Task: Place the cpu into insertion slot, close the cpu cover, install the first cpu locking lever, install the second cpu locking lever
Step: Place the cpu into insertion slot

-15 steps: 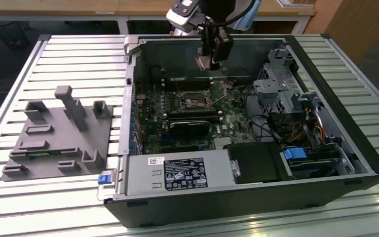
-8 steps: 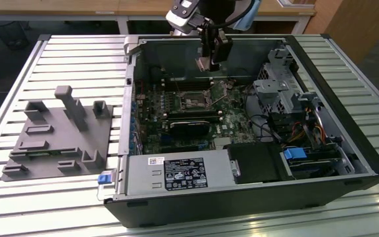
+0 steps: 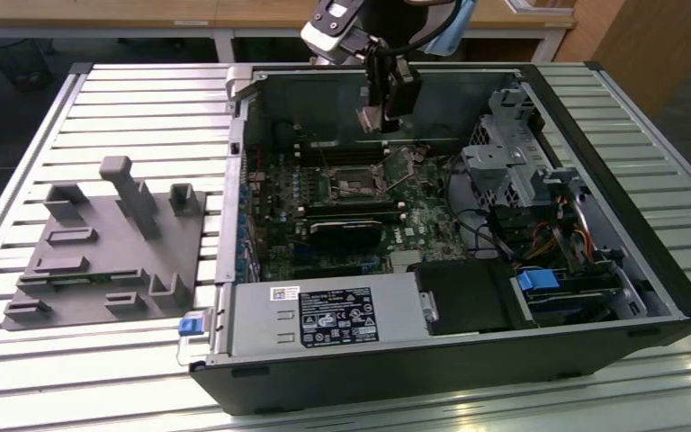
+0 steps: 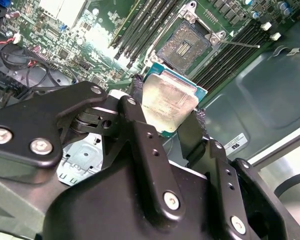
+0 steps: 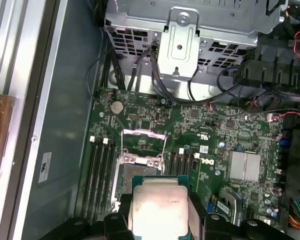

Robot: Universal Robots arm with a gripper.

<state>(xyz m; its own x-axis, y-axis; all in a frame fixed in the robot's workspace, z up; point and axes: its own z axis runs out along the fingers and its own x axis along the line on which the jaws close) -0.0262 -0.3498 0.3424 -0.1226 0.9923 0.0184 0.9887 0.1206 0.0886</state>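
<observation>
In the second wrist view, the black two-fingered gripper (image 4: 167, 102) is closed on the flat, silvery-grey square cpu (image 4: 170, 106). Its padded fingers (image 4: 135, 86) press against two opposite edges of the chip. The metal top faces the camera and the chip is held clear of the board.

Just past the held chip lies the insertion slot (image 4: 184, 46), a small square socket with a dark pin field inside a silver frame. It is bare, with nothing seated in it. Long black memory slots (image 4: 140, 25) flank it on the green circuit board (image 4: 65, 35).

In the first wrist view, the cpu (image 5: 157, 205) partly hides the socket (image 5: 132, 176). Beyond that, the thin silver cpu cover (image 5: 142, 133) stands swung open. Farther off is a perforated grey metal drive cage (image 5: 190, 30).

In the exterior view, the gripper (image 3: 376, 119) hangs inside the open black computer case (image 3: 442, 378), above the socket (image 3: 355, 186). Well away, at the exterior view's left, a grey moulded fixture tray (image 3: 82, 279) rests on the slatted aluminium table (image 3: 141, 99).
</observation>
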